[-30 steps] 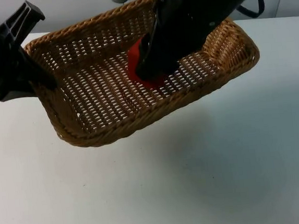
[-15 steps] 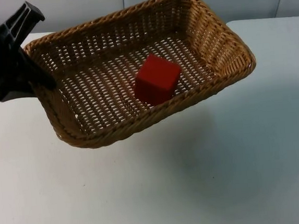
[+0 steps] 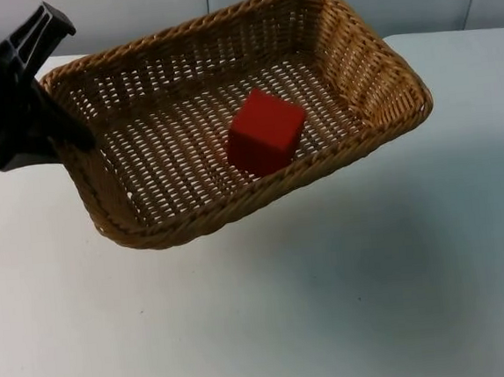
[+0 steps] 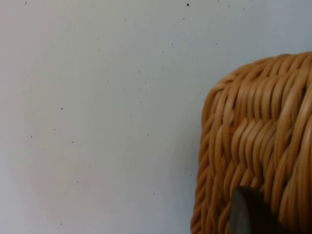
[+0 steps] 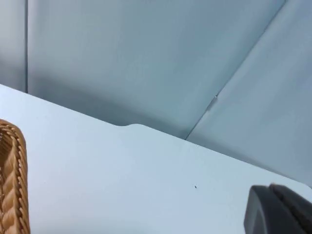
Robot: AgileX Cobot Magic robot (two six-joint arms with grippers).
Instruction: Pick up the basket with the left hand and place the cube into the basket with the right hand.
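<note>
the red cube lies on the woven floor of the wicker basket, near the middle and a little toward the far short wall, with one corner turned toward the near long rim. it touches no wall. the basket is tilted and held off the white table, with its shadow falling on the surface below it.

judge the step as follows: the cube is in the basket, so the placing step reads as complete. what remains, if anything, is to keep the basket steady or set it down. any lowering calls for a level, slow descent, because the cube sits loose and could slide toward the lower rim.

the left gripper is clamped on the basket's short end wall at the rim. in the left wrist view one black fingertip presses against the outer weave of the basket.

the right gripper is clear of the basket, beside the grey partition wall, with the basket's edge well apart from it. you cannot tell how far its fingers are parted. treat the right arm as waiting.
</note>
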